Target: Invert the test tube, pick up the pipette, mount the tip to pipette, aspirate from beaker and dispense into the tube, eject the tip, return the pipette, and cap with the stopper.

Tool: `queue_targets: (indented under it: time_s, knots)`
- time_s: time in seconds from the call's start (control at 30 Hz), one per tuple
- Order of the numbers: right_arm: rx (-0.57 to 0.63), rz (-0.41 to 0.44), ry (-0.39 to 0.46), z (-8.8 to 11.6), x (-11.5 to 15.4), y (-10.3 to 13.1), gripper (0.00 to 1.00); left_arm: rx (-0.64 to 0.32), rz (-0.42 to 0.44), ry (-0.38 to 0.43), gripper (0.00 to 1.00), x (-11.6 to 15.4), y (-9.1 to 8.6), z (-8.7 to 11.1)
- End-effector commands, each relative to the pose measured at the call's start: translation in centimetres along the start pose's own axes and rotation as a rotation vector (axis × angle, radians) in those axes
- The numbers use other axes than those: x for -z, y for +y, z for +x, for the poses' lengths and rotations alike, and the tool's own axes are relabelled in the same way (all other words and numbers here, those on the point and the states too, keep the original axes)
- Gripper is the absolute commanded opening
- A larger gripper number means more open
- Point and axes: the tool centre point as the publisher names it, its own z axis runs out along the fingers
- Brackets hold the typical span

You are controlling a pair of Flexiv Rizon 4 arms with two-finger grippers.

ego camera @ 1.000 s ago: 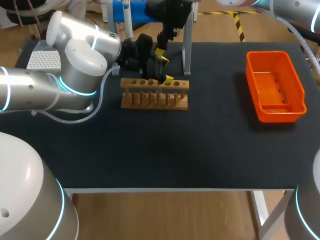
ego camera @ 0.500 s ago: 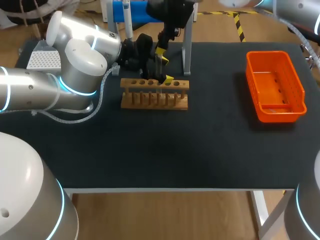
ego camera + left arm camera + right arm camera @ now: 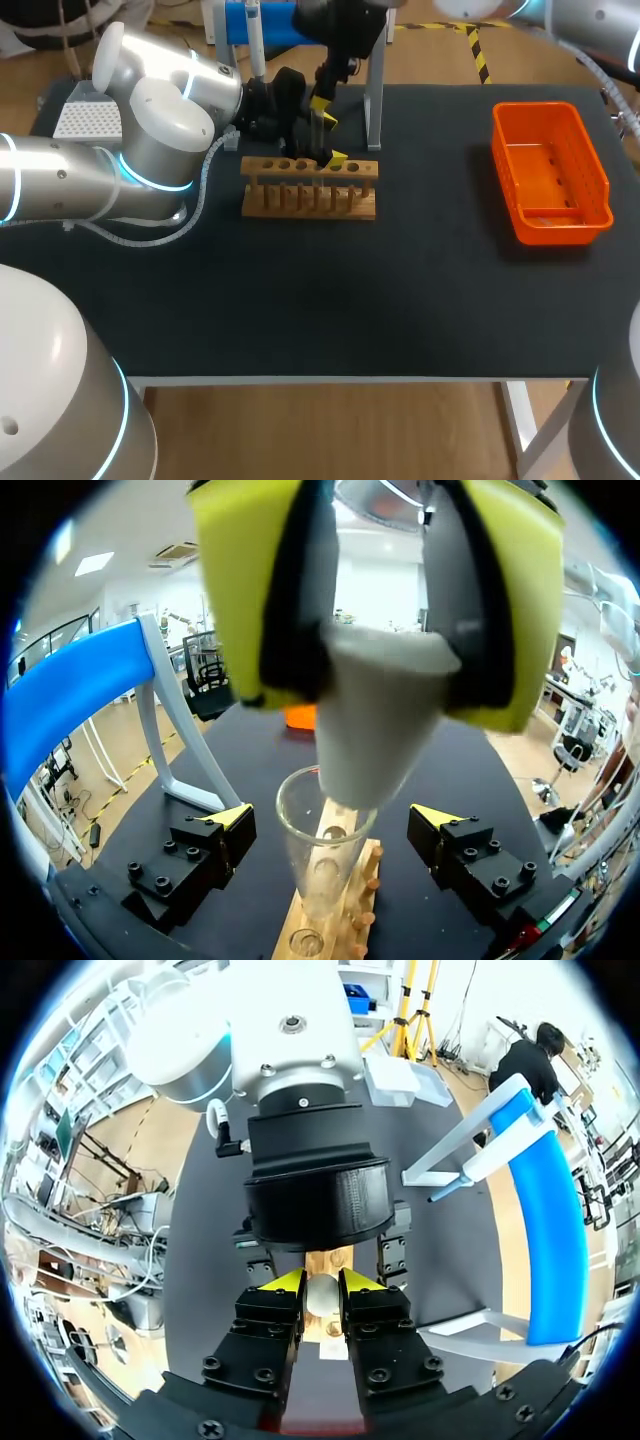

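Nothing has moved. Right tool [image 3: 380,680] clamps the stopper [image 3: 368,742] just above the tube [image 3: 318,865]. Left tool [image 3: 321,1282] stands open astride the tube. Capping step, I judge: lower straight and press the stopper home.

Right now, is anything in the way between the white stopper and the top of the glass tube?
Nothing visible is. The right end effector holds the stopper right over the open mouth of the test tube. The left end effector has its fingers beside the tube, not over it.
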Motion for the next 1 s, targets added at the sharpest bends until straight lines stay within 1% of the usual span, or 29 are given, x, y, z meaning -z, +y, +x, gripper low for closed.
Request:
queue_targets:
  time_s: [0.03,1.0]
  knots:
    - [-0.001,0.0,0.001,-0.2,-0.1,0.1,0.0,0.0,-0.001,0.003,1.0,0.0,0.0,-0.1]
    - [-0.006,0.017,-0.014,-0.4,-1.2,-0.3,0.0,0.0,-0.001,0.003,1.0,0.0,0.0,-0.1]
